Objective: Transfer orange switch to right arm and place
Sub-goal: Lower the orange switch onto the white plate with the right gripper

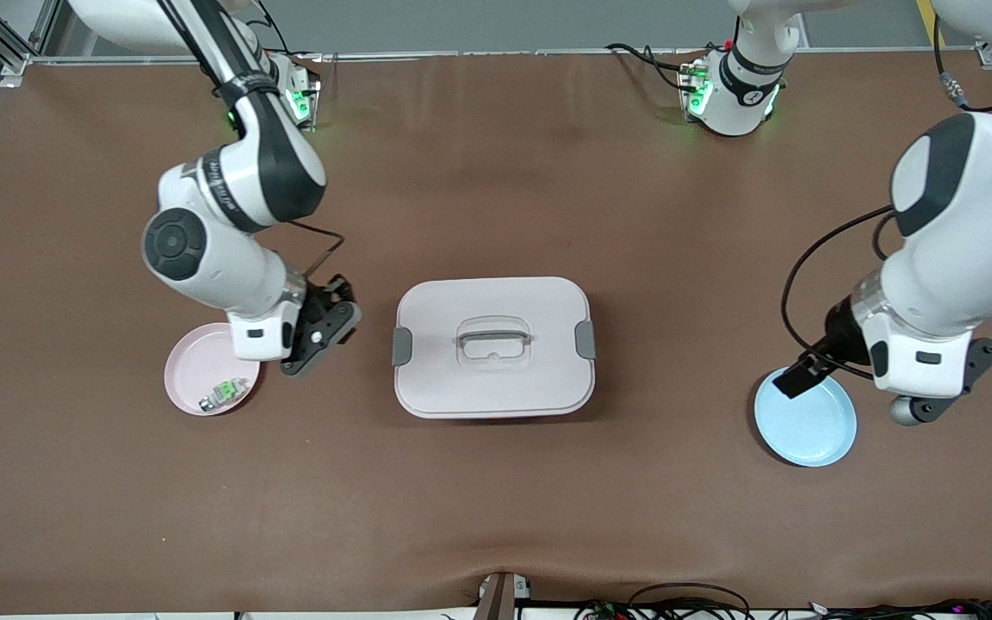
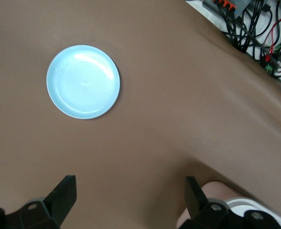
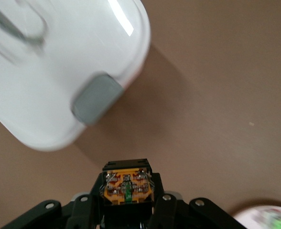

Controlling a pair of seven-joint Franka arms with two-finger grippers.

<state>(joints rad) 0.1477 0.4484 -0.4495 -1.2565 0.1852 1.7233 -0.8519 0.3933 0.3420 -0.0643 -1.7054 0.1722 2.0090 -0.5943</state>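
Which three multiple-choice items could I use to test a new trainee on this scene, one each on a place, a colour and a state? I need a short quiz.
1. Where is the right gripper?
A. Over the blue plate
B. Between the pink plate and the white box
C. Over the box handle

2. What colour is the empty plate?
A. Blue
B. Green
C. Yellow

3. What is the state of the orange switch?
A. Lying on the pink plate
B. Lying on the box lid
C. Clamped in the right gripper

Key: 1 B, the front view shows it beside the pink plate, toward the white box. 2 A, the left wrist view shows it bare and light blue, below the open left gripper. 3 C, the right wrist view shows it pinched between the fingers.
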